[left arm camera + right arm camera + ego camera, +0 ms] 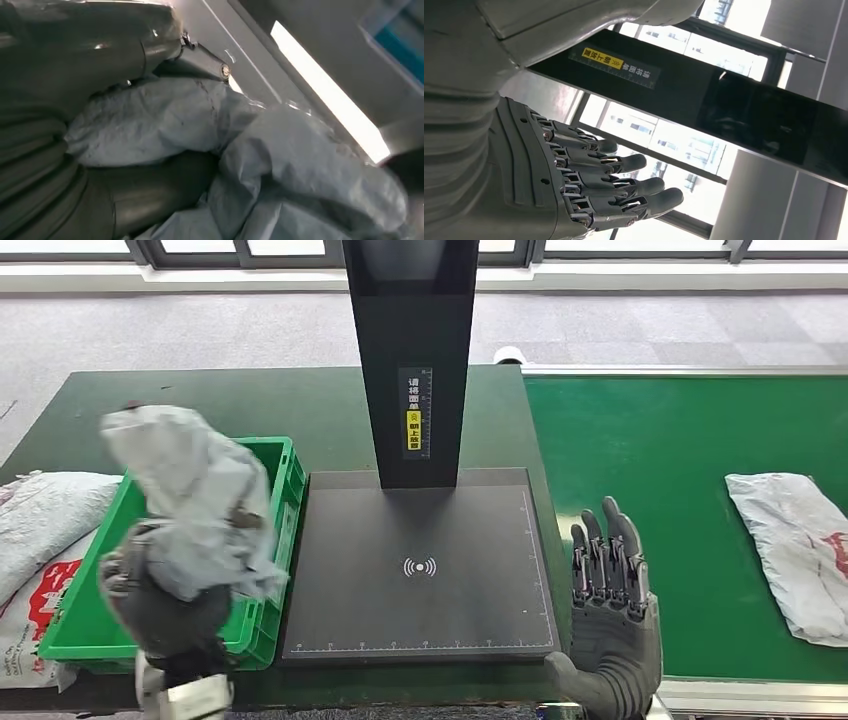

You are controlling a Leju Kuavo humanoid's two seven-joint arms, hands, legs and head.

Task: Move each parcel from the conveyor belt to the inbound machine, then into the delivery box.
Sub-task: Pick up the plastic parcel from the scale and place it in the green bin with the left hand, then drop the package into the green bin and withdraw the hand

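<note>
My left hand (pixel 165 595) grips a crumpled grey parcel (pixel 195 495) and holds it raised over the green delivery box (pixel 262 625). Up close, the same grey parcel (pixel 280 165) is wrapped against the left hand (pixel 75 150). The black inbound machine plate (pixel 420 570) with its dark post (pixel 412 360) lies at the centre, bare. My right hand (pixel 608 615) stands empty, fingers straight and apart, at the plate's right front corner; the right hand (pixel 574 175) faces the post. Another white parcel (pixel 795 550) lies on the green conveyor belt (pixel 650 450) at the right.
Left of the delivery box lie white sacks with red print (pixel 35 540) on the dark green table (pixel 250 405). A metal rail (pixel 680 370) edges the belt's far side. Grey floor and windows lie beyond.
</note>
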